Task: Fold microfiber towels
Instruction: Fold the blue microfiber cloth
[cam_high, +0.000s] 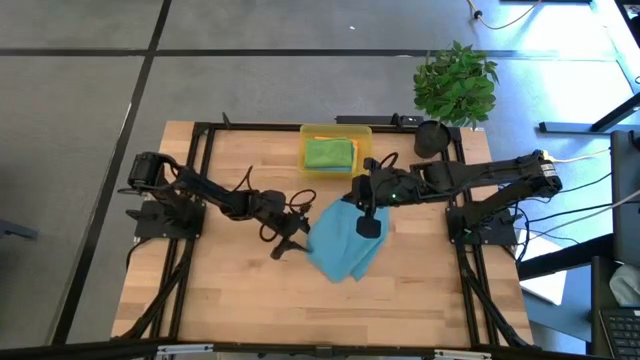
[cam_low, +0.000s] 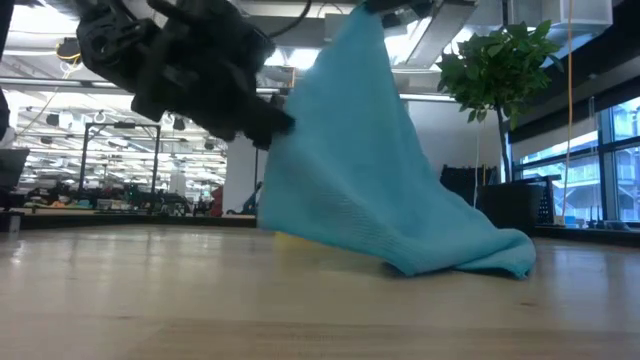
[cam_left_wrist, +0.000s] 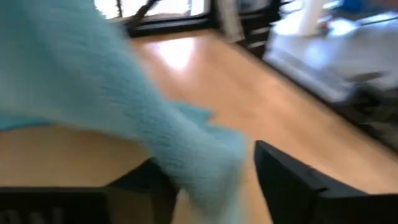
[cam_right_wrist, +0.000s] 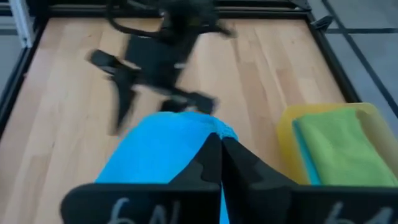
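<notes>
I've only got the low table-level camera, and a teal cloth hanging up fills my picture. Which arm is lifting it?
Observer: The right pincer is shut on the teal towel and holds one part up. Most of the rest hangs, with only the lower end on the table.
Operator: And the dark arm I see beside it?
Observer: That's the left pincer, at the towel's left edge. It is open, with cloth between its fingers.
Operator: Anything behind the cloth?
Observer: A yellow tray at the table's far edge, with a folded green towel on top.
</notes>
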